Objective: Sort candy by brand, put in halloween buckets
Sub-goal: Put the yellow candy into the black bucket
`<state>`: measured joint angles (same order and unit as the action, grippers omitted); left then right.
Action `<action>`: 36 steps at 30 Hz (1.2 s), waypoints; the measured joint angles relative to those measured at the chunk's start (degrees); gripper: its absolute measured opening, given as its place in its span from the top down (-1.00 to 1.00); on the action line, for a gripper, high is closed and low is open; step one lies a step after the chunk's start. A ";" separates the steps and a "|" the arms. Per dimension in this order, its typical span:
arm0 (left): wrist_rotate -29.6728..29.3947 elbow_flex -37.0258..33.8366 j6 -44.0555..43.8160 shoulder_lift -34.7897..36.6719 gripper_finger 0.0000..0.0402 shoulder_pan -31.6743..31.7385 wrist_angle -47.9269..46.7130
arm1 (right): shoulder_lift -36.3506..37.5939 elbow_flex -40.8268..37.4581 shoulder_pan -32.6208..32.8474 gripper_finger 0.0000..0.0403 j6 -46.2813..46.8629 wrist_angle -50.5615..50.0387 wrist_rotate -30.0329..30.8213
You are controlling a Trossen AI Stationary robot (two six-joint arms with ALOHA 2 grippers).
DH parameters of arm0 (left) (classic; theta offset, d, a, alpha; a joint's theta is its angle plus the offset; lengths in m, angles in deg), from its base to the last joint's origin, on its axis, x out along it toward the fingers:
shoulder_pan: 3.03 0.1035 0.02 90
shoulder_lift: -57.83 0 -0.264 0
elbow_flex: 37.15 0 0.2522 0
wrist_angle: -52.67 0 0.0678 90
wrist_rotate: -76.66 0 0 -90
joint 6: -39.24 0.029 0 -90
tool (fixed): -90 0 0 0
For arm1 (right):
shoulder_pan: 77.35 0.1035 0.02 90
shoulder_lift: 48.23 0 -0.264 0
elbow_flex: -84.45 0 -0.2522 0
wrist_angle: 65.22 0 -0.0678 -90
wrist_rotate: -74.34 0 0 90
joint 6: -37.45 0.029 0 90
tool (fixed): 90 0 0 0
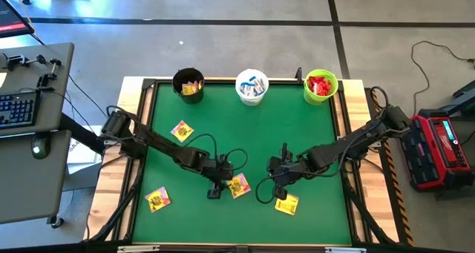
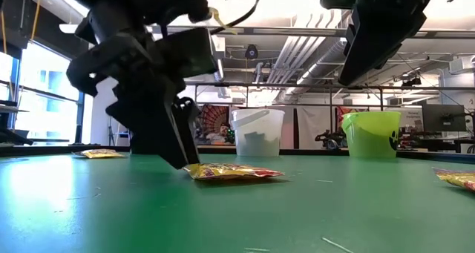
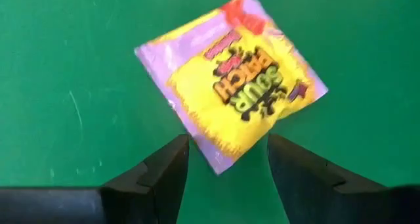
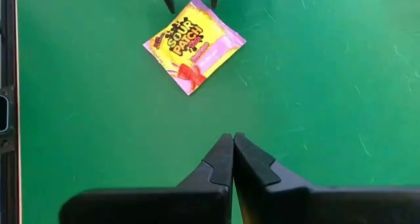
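Note:
My left gripper point(image 3: 226, 168) point(image 1: 215, 188) is open and low over the table. Its fingers stand on either side of one corner of a yellow candy packet point(image 3: 233, 79) point(image 1: 239, 185) point(image 2: 234, 171), which lies flat on the green mat. My right gripper point(image 4: 228, 155) point(image 1: 276, 180) is shut, empty and raised above the mat, to the right of that packet. A second yellow packet point(image 1: 286, 203) lies just near of it. The black bucket point(image 1: 188, 84), white bucket point(image 1: 251, 86) and lime green bucket point(image 1: 320, 86) stand along the far edge. My left gripper comes down on the yellow packet's corner point(image 3: 220, 161) from above, one finger point(image 3: 167, 175) on each side of it. The packet lies flat on the mat. Whether the fingers touch it, I cannot tell.
Two more yellow packets lie on the mat's left side, one toward the far edge point(image 1: 182, 130) and one near the front point(image 1: 157, 199). The black bucket holds yellow candy, the white one white-and-blue candy, the green one red candy. A raised black frame point(image 1: 141, 134) borders the mat.

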<state>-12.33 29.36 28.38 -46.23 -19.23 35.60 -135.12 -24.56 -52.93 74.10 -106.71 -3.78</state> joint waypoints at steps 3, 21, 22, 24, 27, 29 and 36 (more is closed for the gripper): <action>-0.22 0.01 0.04 -1.15 0.01 0.01 0.26 | 0.00 0.00 0.00 1.00 0.00 -0.24 0.00; -3.26 0.04 4.36 -1.82 0.94 -0.36 1.99 | 0.00 0.00 0.00 1.00 0.00 -0.76 0.00; -3.26 0.04 3.36 -1.80 0.96 -0.11 2.01 | 0.00 0.00 0.00 1.00 0.00 -0.78 0.01; -3.20 -0.02 1.49 -1.38 0.96 0.50 1.91 | 0.00 0.00 0.00 1.00 0.00 -0.79 0.45; -4.59 -0.11 -0.85 0.26 0.99 1.81 1.38 | 0.00 0.00 0.00 1.00 -0.03 -0.76 1.61; -5.53 -0.11 -3.10 2.33 0.99 3.21 0.97 | 0.00 0.00 -0.11 1.00 -0.14 -0.75 1.64; -8.57 -0.09 -11.30 13.35 1.00 11.93 -7.29 | 0.00 0.00 -1.00 1.00 -0.54 -0.67 4.85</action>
<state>-20.91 29.28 17.08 -32.88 -7.30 28.31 -135.12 -24.56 -53.93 73.56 -107.38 1.07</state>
